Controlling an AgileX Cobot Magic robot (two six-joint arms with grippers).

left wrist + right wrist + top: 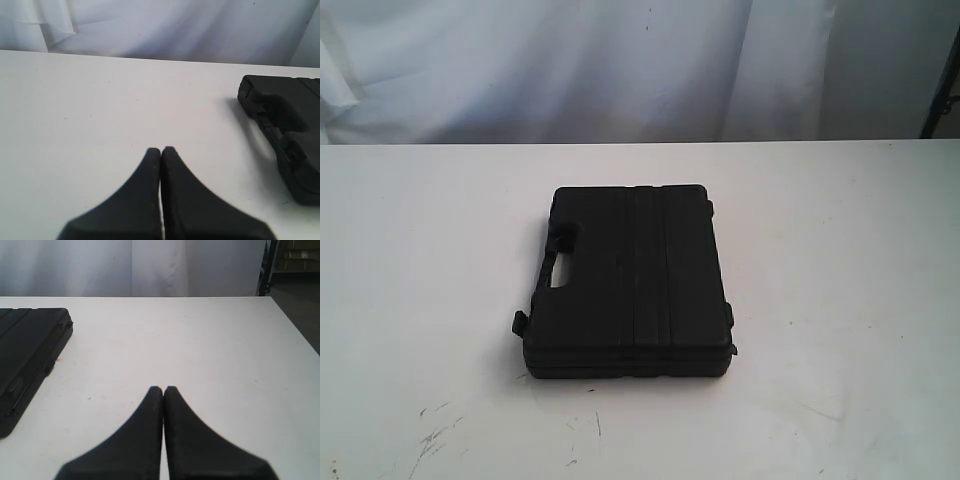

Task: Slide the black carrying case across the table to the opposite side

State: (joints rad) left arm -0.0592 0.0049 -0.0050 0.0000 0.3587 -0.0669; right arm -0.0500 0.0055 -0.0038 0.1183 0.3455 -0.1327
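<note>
The black case (635,280) lies flat mid-table (840,300), handle at 9 o'clock, with the left gripper (160,152) off that side and the right gripper (163,390) off 3 o'clock, both clear of it with fingers pressed together, likely to serve as blunt pushers.

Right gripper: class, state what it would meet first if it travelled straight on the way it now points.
Nothing nearby: the right gripper points over bare table, the black case off to one side; likely the white cloth beyond.

We can read no text, label, brand, number or sign anywhere. The black carrying case (630,280) shows only plain ribbed surfaces, and the table (840,300) carries nothing but faint scratches.
</note>
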